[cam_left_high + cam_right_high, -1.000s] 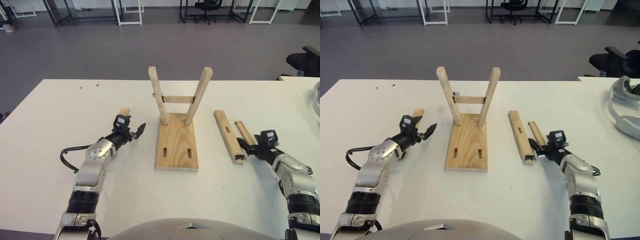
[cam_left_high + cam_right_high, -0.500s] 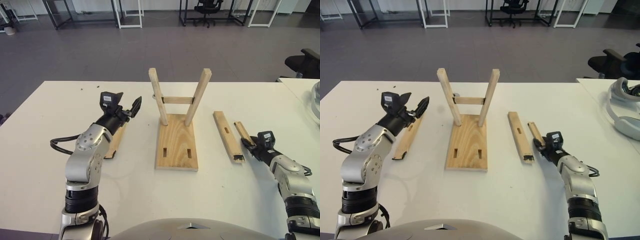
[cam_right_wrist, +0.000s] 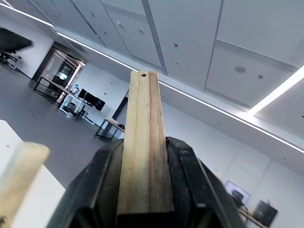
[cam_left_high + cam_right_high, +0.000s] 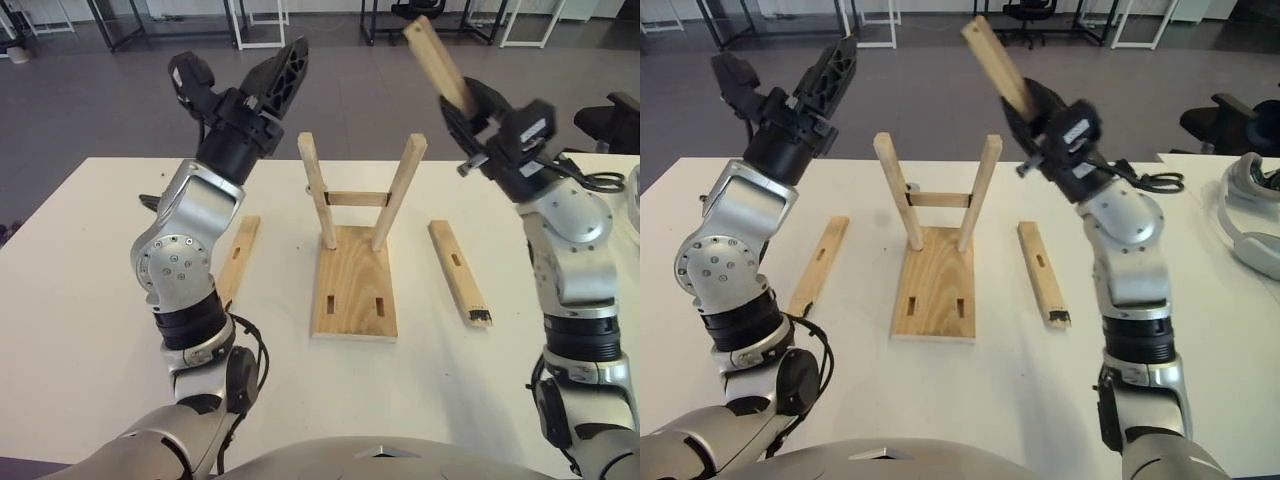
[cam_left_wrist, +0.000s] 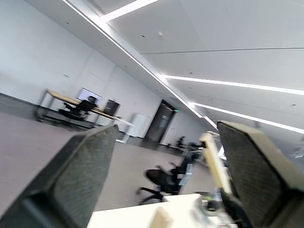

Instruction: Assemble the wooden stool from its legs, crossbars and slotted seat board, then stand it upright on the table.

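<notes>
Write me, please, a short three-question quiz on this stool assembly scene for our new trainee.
1. True or false: the left tool is shut on something.
2. How many legs stand in the seat board? A one, B two, C four.
3. Fill in: the right tool holds a wooden piece raised ___ the table.
Key: 1 false, it is open and empty. 2 B. 3 above.
</notes>
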Robot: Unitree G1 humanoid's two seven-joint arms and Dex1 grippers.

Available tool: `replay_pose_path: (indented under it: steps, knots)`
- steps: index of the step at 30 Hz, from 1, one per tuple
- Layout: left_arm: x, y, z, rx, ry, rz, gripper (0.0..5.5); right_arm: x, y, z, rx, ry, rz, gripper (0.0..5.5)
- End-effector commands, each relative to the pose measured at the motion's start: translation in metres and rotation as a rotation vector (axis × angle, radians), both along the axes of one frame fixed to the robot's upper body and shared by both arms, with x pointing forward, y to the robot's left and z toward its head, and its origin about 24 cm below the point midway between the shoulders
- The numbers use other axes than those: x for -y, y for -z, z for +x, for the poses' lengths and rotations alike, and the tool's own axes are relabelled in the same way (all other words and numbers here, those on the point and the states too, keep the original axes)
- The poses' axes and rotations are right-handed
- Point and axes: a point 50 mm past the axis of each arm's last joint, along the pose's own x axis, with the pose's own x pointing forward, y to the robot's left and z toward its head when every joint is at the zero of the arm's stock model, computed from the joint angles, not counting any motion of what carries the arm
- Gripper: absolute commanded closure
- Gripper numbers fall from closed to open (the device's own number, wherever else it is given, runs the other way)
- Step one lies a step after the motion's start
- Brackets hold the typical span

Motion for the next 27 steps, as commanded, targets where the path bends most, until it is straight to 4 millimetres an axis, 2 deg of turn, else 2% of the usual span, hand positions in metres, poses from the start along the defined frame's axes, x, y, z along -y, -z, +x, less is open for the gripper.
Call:
replay_pose_path:
  steps: [1,4,11,20,22,23,25,26,27]
  knots:
    - [0.024,-0.012,-0.007,0.000,0.159,-0.043,2.01,-0.046,-0.016,-0.020,0.079,-0.214,-0.019,4.18]
    - [0.023,-0.006,-0.006,-0.042,0.150,-0.057,2.47,-0.047,-0.021,-0.022,0.057,-0.237,0.040,4.18]
    - [0.021,-0.008,-0.012,-0.055,0.144,-0.095,3.39,-0.045,-0.004,-0.016,0.004,-0.206,-0.025,4.18]
    - [0.017,0.000,-0.013,-0.103,0.133,-0.083,4.92,-0.040,-0.006,-0.013,0.016,-0.190,-0.055,4.18]
    - [0.016,0.001,-0.014,-0.107,0.130,-0.081,5.03,-0.039,-0.006,-0.013,0.012,-0.193,-0.070,4.18]
    - [0.015,0.002,-0.014,-0.107,0.125,-0.077,5.04,-0.039,-0.005,-0.013,0.005,-0.195,-0.074,3.89]
    - [0.000,0.007,-0.014,-0.108,0.057,-0.061,5.10,-0.039,0.002,-0.013,-0.015,-0.185,-0.100,3.57]
    - [-0.012,0.011,-0.014,-0.109,-0.002,-0.041,5.10,-0.037,0.006,-0.013,-0.027,-0.173,-0.114,3.42]
    - [-0.033,0.019,-0.015,-0.120,-0.094,-0.023,5.10,-0.032,0.013,-0.014,-0.054,-0.147,-0.121,3.25]
